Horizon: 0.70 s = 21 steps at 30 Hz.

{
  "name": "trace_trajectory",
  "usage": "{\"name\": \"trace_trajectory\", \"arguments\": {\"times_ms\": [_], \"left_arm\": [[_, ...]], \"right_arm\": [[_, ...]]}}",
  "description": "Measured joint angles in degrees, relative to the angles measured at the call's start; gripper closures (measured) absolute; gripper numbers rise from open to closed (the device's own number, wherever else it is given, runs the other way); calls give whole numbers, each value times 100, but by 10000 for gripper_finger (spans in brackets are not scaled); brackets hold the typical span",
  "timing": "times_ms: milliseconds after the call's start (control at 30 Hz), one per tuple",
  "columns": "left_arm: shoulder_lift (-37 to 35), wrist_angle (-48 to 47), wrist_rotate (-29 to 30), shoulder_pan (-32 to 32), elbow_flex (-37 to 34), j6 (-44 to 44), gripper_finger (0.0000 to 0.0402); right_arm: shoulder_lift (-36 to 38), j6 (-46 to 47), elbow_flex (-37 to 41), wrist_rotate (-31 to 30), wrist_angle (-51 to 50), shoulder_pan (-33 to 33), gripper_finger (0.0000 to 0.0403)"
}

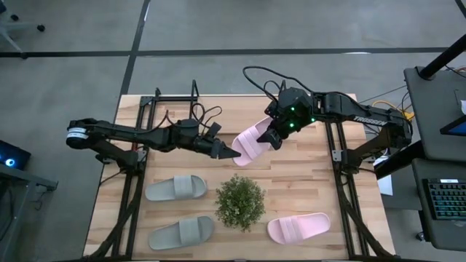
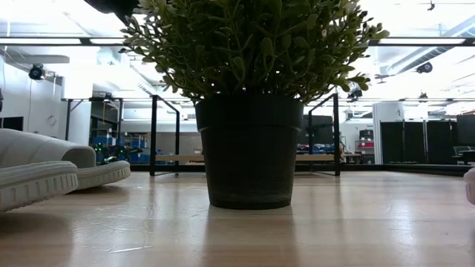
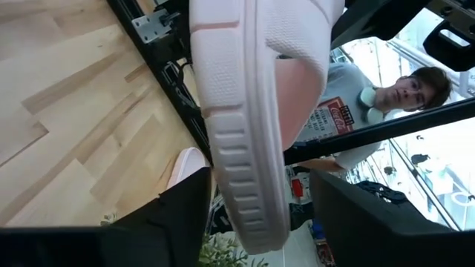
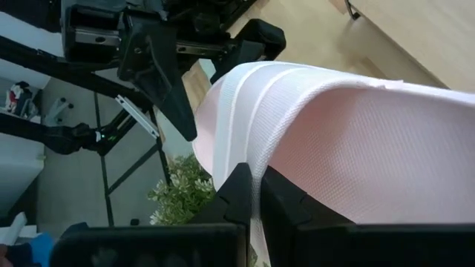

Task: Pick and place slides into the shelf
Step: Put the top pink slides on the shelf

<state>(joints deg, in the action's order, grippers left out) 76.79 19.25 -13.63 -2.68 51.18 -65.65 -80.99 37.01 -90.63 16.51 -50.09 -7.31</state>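
A pale pink slide [image 1: 253, 143] is up in the air over the table's middle, between both arms. My right gripper [image 1: 275, 137] is shut on its end toward the table's right. My left gripper [image 1: 231, 154] is open, with a finger on either side of the slide's other end [image 3: 249, 200]. A second pink slide [image 1: 298, 227] and two grey slides [image 1: 175, 188] [image 1: 182, 231] lie sole-down on the table's near half. The shelf [image 1: 173, 102], with black rails, stands at the middle of the table's far side. My right gripper [image 4: 257, 189] pinches the pink slide's side edge [image 4: 256, 159] between its two fingers, coming from the table's right. The slide is lifted clear and tilted, its free end lower, toward the left arm. Whether my left gripper [image 3: 256, 222] touches the slide's end, I cannot tell.
A bushy green plant [image 1: 240, 202] in a dark pot [image 2: 249, 152] stands on the table's near middle, between the grey slides and the lying pink slide. Black frame legs run along both table sides. A person shows beyond the table in the left wrist view.
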Motion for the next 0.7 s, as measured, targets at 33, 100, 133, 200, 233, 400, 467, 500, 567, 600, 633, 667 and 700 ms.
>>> {"name": "trace_trajectory", "arguments": {"times_ms": [33,100,133,200,233,400,467,500,567,600,633,667,700], "left_arm": [[0,0,0,0,0,0,208],[0,-2,2,0,0,0,234],[0,-11,6,0,0,2,246],[0,-20,19,0,0,1,273],[0,-22,29,0,-2,0,285],[8,-63,62,-4,-11,-2,337],[9,-63,61,-2,-11,-2,352],[9,-63,61,-2,-11,-2,357],[9,-63,71,-7,-12,-2,367],[9,-63,88,-9,-13,-4,370],[9,-61,103,-11,-13,-2,373],[9,-61,119,-11,-13,-2,375],[9,-61,151,-11,-13,-4,376]], "right_arm": [[0,-2,-1,0,1,0,394],[0,-4,0,2,-1,0,394],[0,-6,0,1,-1,-2,394],[0,-40,0,2,-1,-14,394],[0,-48,0,8,-1,-20,394],[0,-75,0,39,18,-22,394],[0,-87,-2,39,18,-22,394],[0,-91,-2,39,19,-22,394],[0,-108,-2,39,18,-22,394],[0,-111,-2,37,18,-22,394],[0,-118,-2,37,18,-22,394],[0,-128,-2,35,16,-22,394],[0,-133,-2,30,16,-22,394]]}}
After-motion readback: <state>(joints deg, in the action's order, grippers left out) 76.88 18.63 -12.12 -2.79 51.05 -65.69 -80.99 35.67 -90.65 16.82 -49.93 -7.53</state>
